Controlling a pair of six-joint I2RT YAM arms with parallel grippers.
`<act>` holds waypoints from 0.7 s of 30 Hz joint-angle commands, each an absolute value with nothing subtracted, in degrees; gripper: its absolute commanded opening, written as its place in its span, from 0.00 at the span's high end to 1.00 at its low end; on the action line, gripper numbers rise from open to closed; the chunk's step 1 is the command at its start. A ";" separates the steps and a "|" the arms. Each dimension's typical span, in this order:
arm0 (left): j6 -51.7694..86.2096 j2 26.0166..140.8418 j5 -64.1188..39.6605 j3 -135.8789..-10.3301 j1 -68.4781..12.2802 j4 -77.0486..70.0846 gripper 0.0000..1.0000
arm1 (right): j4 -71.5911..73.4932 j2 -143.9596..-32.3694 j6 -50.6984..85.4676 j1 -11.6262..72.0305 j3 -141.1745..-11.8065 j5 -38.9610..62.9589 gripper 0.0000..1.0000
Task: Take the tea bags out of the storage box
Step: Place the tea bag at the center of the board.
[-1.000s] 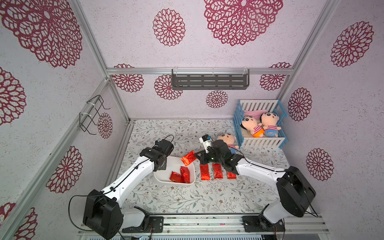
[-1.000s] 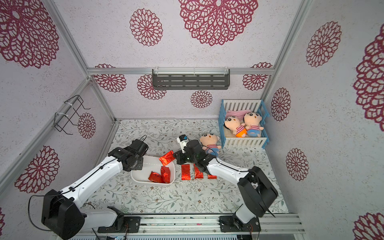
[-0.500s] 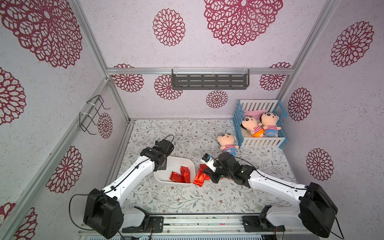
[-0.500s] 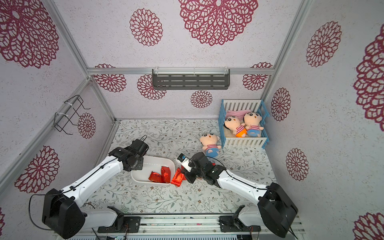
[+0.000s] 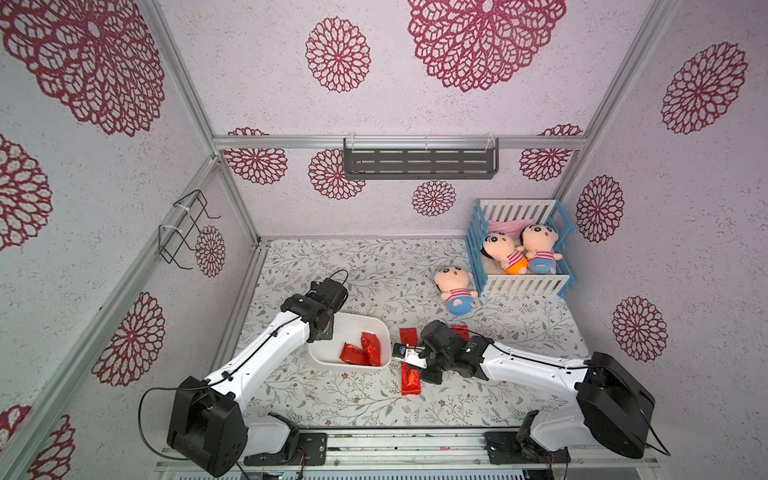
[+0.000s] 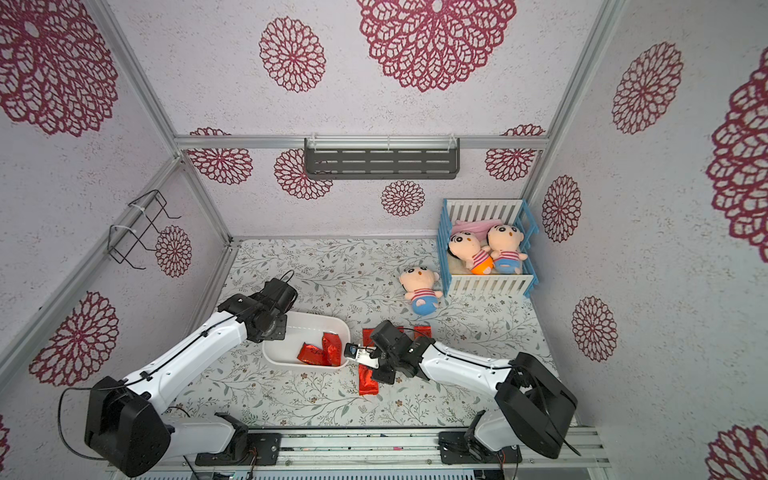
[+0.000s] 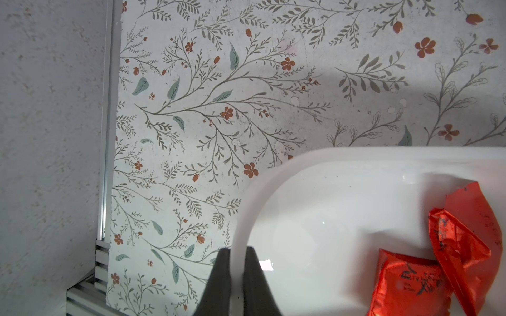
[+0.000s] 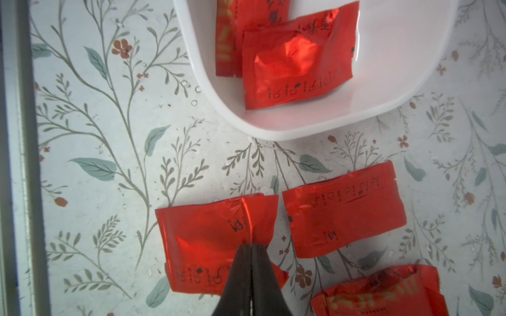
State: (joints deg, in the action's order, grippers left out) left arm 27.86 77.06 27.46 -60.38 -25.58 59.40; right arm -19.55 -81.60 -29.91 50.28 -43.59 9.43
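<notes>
Storage box [image 5: 353,328] is steadied, its rim pinched by the left gripper [image 7: 237,262]. Right gripper [image 8: 251,247], clamped on a foil crease, has lowered one tea bag [image 8: 208,235] onto the table [image 5: 332,395] beside the box. Two tea bags [image 5: 360,353] remain inside.

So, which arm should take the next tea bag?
Probably right. The left gripper clamps the storage box; the right gripper, shut on a tea bag outside, sits beside the two bags inside.

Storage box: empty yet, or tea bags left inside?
Not empty. Two red tea bags lie inside the storage box, overlapping near one end; the right wrist view shows the same two.
</notes>
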 commanded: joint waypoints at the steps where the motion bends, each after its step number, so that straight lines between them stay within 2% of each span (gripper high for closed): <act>1: 27.76 77.87 26.98 -61.26 -25.66 59.88 1.00 | -19.69 -83.38 -33.24 50.62 -43.61 6.79 0.90; 10: 27.69 78.04 26.85 -61.23 -25.67 59.92 1.00 | -20.40 -84.89 -33.23 51.18 -43.64 7.00 0.85; 21: 27.66 78.21 26.54 -61.26 -25.66 59.87 1.00 | -19.77 -84.26 -31.56 51.35 -43.83 6.53 0.65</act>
